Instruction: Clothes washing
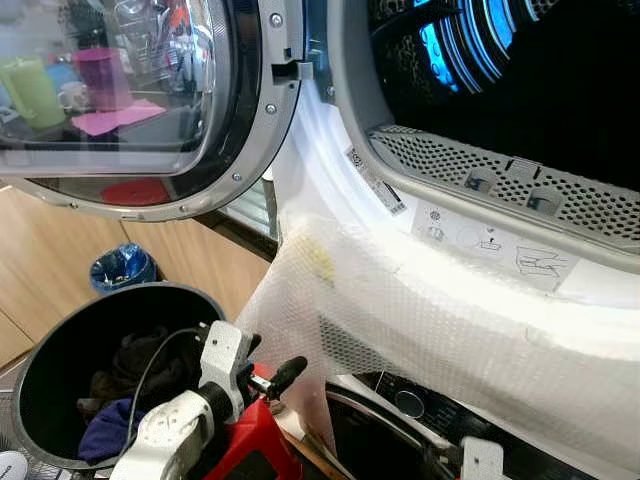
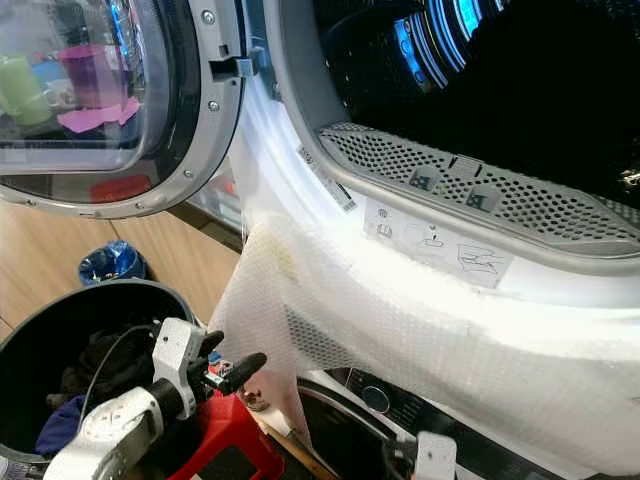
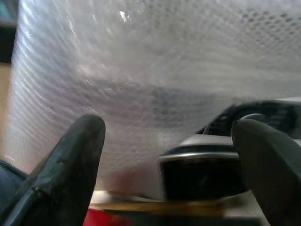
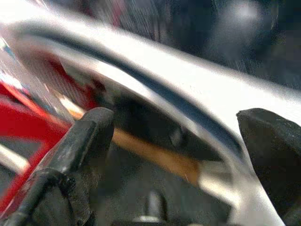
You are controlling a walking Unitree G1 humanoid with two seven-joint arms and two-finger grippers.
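Note:
A black laundry basket (image 1: 60, 330) stands at the lower left and holds dark clothes (image 1: 140, 365) and a blue garment (image 1: 105, 430). Beside the basket's right rim, over a red stool (image 1: 255, 445), my left gripper (image 1: 275, 380) is open and holds nothing. In the left wrist view its fingers (image 3: 80, 150) face the bubble wrap. The upper machine's drum (image 1: 540, 80) gapes dark at the upper right, its round door (image 1: 130, 100) swung open to the left. My right gripper (image 4: 176, 127) is open close to the lower machine's door rim (image 4: 141, 80).
A sheet of bubble wrap (image 1: 430, 330) hangs over the front below the drum and partly covers the lower machine (image 1: 400, 410). A small bin lined with a blue bag stands on the floor by the wooden cabinets. My right wrist (image 1: 482, 458) shows at the bottom edge.

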